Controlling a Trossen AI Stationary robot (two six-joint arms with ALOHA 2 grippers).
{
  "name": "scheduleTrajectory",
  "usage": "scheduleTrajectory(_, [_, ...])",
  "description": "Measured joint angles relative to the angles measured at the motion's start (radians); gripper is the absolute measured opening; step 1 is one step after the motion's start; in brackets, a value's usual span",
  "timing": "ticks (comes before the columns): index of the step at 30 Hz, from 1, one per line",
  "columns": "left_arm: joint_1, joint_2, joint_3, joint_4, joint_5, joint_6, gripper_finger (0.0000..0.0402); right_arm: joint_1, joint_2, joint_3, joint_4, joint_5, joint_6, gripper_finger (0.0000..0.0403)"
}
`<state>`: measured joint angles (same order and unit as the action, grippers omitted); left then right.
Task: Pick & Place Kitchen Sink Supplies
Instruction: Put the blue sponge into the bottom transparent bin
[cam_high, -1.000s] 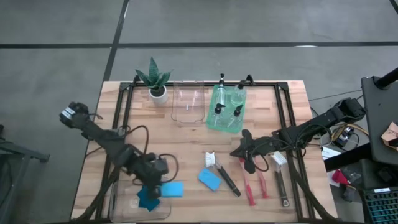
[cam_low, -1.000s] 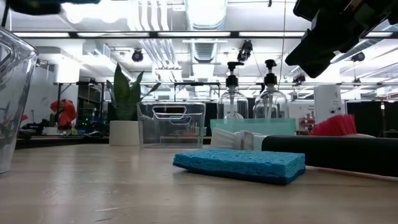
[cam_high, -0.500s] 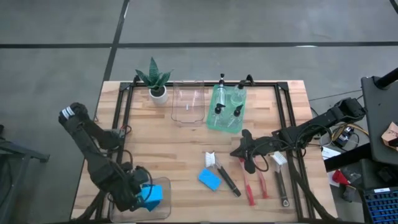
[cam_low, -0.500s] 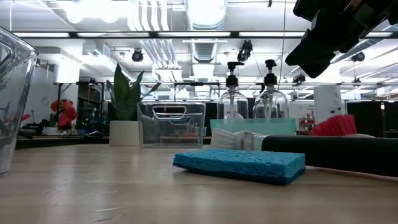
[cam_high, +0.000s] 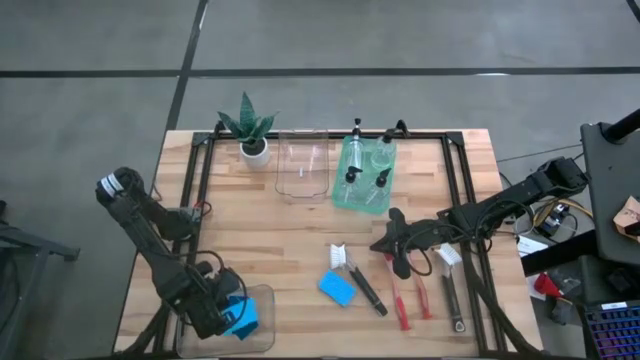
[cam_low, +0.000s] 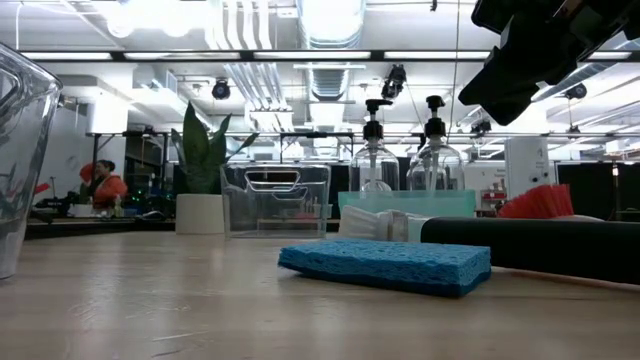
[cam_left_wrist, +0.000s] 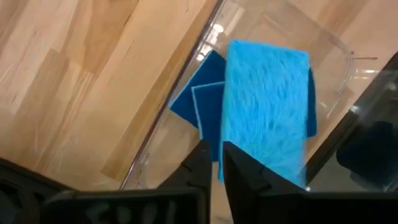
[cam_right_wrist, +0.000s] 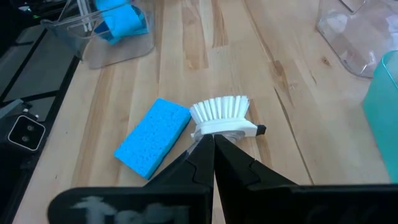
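My left gripper (cam_high: 224, 312) points down into the clear bin (cam_high: 262, 335) at the table's near left, nearly shut on a light blue sponge (cam_left_wrist: 267, 106). A dark blue sponge (cam_left_wrist: 199, 106) lies on the bin's floor under it. My right gripper (cam_right_wrist: 213, 149) hangs shut above the table's near right, over a black brush with white bristles (cam_right_wrist: 221, 115), touching nothing. Another light blue sponge (cam_high: 338, 289) lies flat on the table beside that brush. Red brushes (cam_high: 405, 300) lie further right. Clear bottles with black tops (cam_high: 365, 175) stand in the green bin. My left gripper pinches the light blue sponge by one long edge, near a corner (cam_left_wrist: 222, 163), between its two fingers. The fingers come from above, pointing down. The sponge stands off to one side of the fingers inside the bin; whether it touches the sponge below, I cannot tell.
A clear bin (cam_high: 303, 165) and a potted plant (cam_high: 250, 130) stand at the far edge beside the green bin (cam_high: 345, 195). A brush with a white head (cam_high: 450, 285) lies at the near right. A person (cam_low: 100, 185) sits far behind the table.
My left gripper has carried the light blue sponge toward the table's left and near edges and down into the clear bin, rolling its wrist. The sponge has turned about with it and now hangs over the dark blue sponge.
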<state>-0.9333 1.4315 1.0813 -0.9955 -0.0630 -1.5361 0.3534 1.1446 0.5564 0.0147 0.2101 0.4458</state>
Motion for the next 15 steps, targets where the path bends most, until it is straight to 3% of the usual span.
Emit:
scheduleTrajectory(9, [0.003,-0.015,0.033,0.0,-0.024,-0.003,0.0091,0.0,0.0,0.0,0.0,0.0,0.0,0.0008])
scheduleTrajectory(15, [0.015,-0.016,0.111,0.032,-0.286,0.143,0.0098,0.0,0.0,0.0,0.011,0.001,0.0,0.0008])
